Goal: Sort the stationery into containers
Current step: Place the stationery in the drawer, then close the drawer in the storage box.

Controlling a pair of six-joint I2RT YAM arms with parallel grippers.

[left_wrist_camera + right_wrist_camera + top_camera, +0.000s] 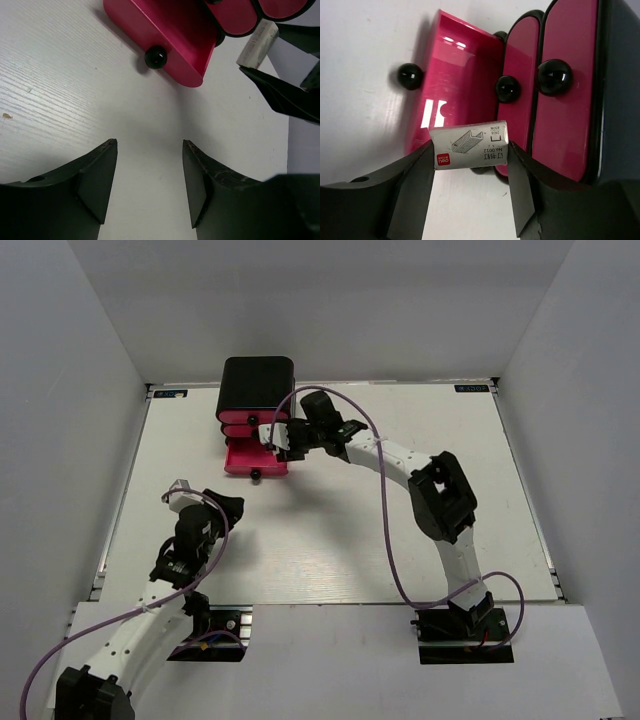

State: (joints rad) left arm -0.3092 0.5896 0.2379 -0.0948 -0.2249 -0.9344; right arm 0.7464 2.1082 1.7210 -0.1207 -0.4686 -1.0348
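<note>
In grasp: whitish-grey block (469, 145) at black box (257, 380); bottom drawer (256, 461) open.
Block printed with a staple drawing, lying crosswise between right fingers (412, 190), lower centre of wrist frame. Box upper centre-left overhead; upper two pink drawers shut, black knobs.

One black box (257, 380) holds three pink drawers: the bottom drawer (455, 85), the middle drawer (522, 75) and the top drawer (570, 90). Three black knobs (507, 88) show, one per drawer. One piece of stationery shows, a whitish block (465, 142). Two arms (440, 500) stand on one surface (350, 540), with two hands: left hand (149, 143) and right hand (471, 150)
</note>
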